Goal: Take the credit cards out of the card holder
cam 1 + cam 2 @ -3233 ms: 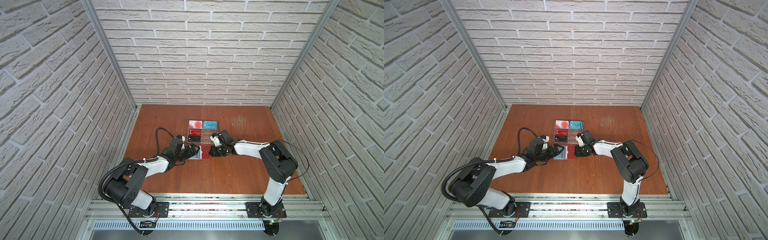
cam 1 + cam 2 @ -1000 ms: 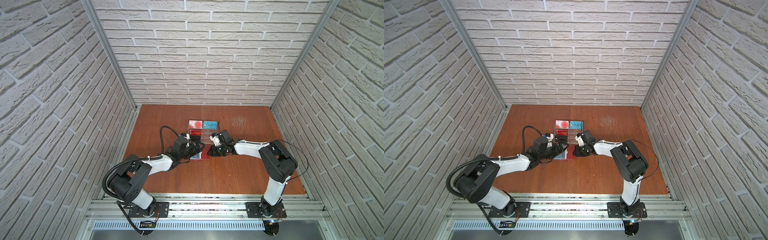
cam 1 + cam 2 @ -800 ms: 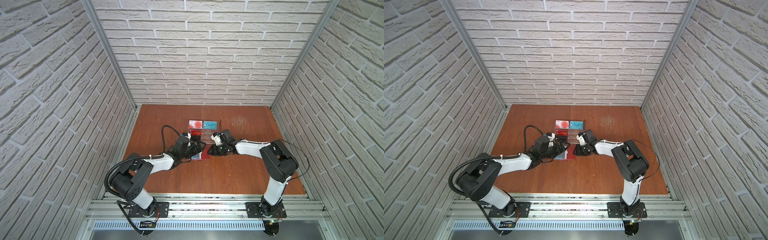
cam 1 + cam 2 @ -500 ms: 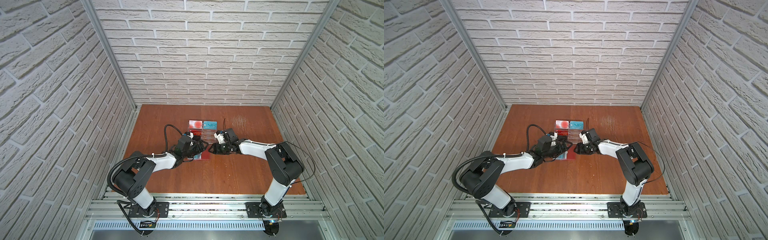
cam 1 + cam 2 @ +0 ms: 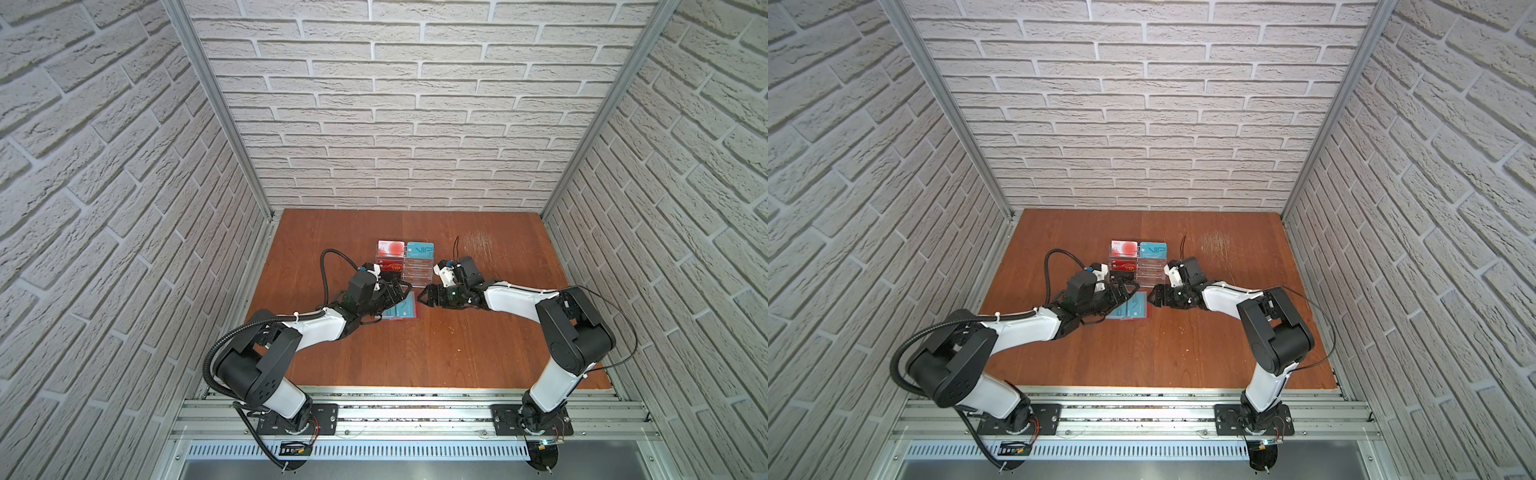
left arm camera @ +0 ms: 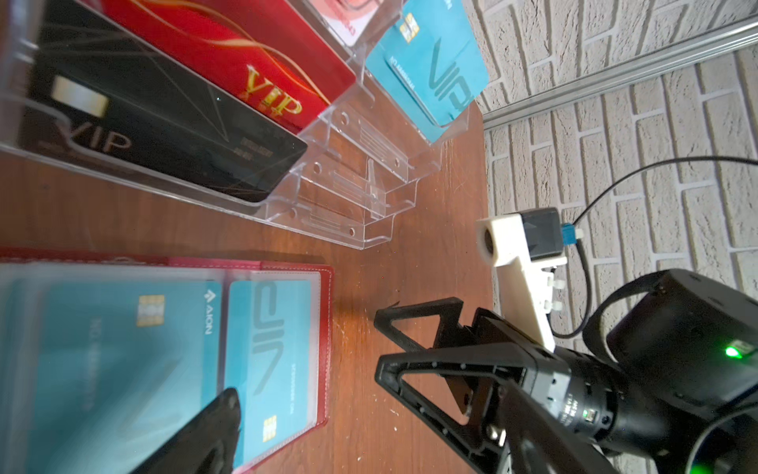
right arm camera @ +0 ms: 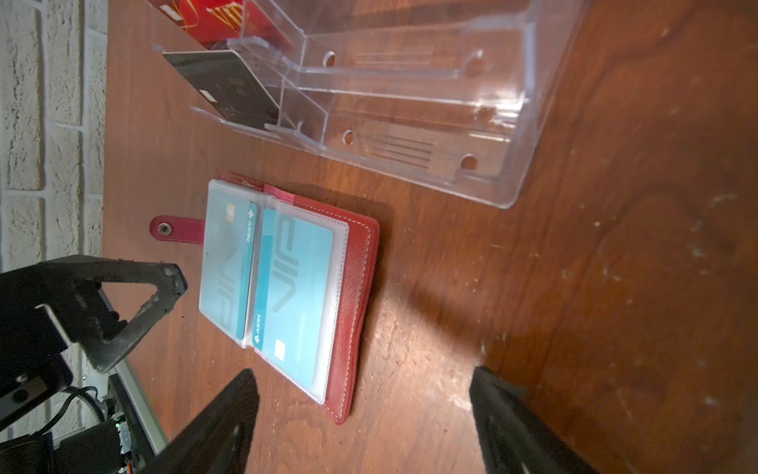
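Note:
The card holder is a red wallet lying open on the table, in both top views. Two teal credit cards sit in its clear sleeves, one on the right page and one on the left page. My left gripper hangs open over the holder's left side. One of its fingers overlaps the sleeves; contact is unclear. My right gripper is open and empty, just off the holder's right edge.
A clear acrylic tiered stand stands right behind the holder, with red, black and teal VIP cards in it. The holder's snap tab sticks out on the left arm's side. Brick walls enclose the table.
My right gripper has opened and drawn a little away from the holder's right edge. The left gripper has moved forward over the holder, still open.

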Controlling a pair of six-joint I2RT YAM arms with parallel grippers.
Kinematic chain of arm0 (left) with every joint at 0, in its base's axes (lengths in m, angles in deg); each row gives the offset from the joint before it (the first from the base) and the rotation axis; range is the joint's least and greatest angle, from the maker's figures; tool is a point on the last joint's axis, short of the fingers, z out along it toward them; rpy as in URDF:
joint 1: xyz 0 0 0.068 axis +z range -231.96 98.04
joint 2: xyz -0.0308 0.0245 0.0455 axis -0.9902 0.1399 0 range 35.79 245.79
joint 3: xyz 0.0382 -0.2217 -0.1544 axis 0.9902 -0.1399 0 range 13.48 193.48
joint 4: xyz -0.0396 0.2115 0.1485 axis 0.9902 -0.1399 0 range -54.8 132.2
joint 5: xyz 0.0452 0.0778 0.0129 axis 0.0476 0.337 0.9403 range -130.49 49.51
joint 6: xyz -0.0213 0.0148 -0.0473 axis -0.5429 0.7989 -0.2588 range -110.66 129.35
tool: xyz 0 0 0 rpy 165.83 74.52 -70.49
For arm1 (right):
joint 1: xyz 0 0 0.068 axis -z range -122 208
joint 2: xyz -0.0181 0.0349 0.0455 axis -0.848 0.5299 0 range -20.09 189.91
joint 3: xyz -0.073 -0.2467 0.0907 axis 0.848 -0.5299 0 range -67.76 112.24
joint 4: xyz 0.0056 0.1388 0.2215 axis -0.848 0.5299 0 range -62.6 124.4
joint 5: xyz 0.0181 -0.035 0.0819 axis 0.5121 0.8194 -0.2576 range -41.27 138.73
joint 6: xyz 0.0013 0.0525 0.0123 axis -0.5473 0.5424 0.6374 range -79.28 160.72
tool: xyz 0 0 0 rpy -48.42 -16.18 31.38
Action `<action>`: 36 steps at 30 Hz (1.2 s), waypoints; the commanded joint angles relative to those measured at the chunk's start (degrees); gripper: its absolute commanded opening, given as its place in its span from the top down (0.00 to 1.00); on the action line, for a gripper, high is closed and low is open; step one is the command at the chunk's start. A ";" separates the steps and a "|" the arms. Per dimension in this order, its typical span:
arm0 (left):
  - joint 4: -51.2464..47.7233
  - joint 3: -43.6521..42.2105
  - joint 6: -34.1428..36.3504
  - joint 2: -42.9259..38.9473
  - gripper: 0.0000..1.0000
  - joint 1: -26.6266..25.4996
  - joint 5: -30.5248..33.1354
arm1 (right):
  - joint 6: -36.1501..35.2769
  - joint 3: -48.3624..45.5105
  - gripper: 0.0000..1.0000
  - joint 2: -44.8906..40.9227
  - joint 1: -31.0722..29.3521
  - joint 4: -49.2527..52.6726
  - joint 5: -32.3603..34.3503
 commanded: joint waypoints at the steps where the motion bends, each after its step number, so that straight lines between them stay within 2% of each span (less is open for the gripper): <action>1: 2.14 -2.62 0.29 -1.34 0.02 1.31 -0.27 | 1.04 -1.22 0.17 -2.29 -0.76 -5.98 -3.02; 7: 3.85 -5.23 -0.30 -2.41 0.02 3.12 -0.96 | 1.16 -1.18 0.17 -1.67 -2.78 -9.01 -5.05; 19: 4.11 -8.63 -0.29 -5.88 0.02 7.33 -1.96 | 6.08 0.48 0.22 4.19 -6.58 -16.59 -9.70; 36: 6.20 -11.05 -0.42 -4.98 0.02 11.74 -4.33 | 8.60 7.53 0.22 10.33 -9.67 -14.81 -10.79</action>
